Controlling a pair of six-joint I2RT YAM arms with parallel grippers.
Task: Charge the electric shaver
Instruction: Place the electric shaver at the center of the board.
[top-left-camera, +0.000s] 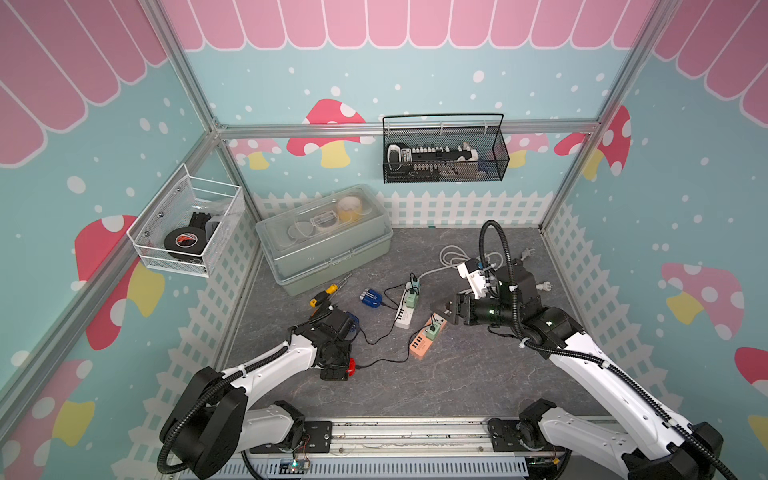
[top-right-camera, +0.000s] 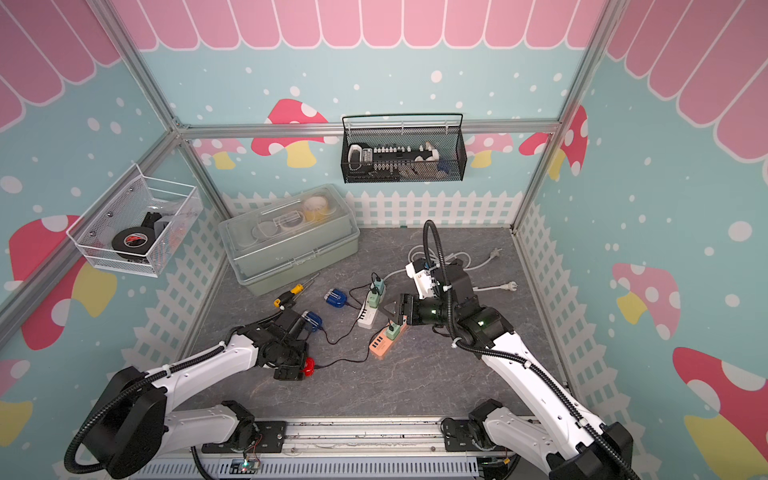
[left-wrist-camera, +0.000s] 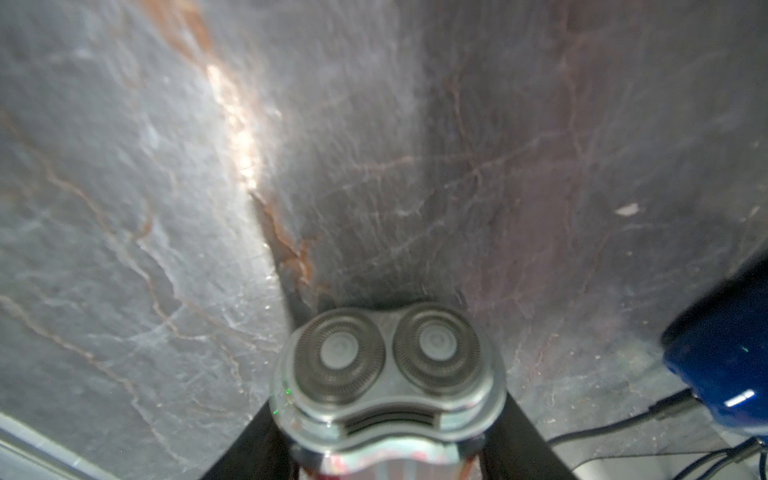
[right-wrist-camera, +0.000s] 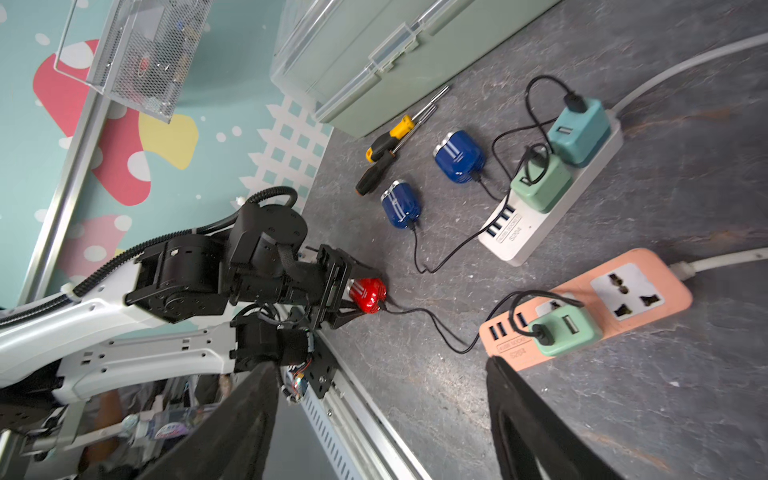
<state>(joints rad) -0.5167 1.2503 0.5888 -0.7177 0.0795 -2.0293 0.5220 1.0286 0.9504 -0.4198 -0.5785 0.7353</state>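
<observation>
The electric shaver is red with a grey twin-rotary head. My left gripper is opening around its body low over the front left of the table, and the black fingers flank it. In the right wrist view the shaver has a black cable in its end. The cable runs to a green adapter on the orange power strip. My right gripper hangs open and empty high above the table.
Two blue shavers lie cabled to adapters on a white power strip. Screwdrivers lie beside a pale green toolbox. White cords coil at the back right. Wire baskets hang on the walls.
</observation>
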